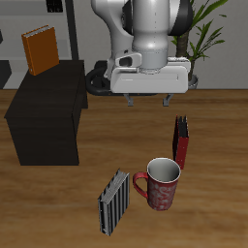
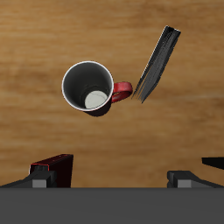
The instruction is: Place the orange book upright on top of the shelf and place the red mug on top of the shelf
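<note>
The orange book (image 1: 41,50) stands upright on the flat top of the black shelf (image 1: 48,107), near its back edge. Nearer the table's front edge, the red mug (image 1: 162,184) stands upright on the wooden table, its grey-white inside showing. My gripper (image 1: 148,100) hangs open above the table, farther back than the mug and well above it, with nothing between its fingers. In the wrist view the mug (image 2: 90,87) lies straight below with its handle (image 2: 122,88) pointing at the grey striped book, and a corner of the shelf (image 2: 214,162) shows beyond one fingertip (image 2: 186,178).
A dark red-and-black book (image 1: 181,141) stands upright just behind the mug. A grey striped book (image 1: 114,201) stands close beside the mug's handle. A potted plant (image 1: 206,34) is at the back of the table.
</note>
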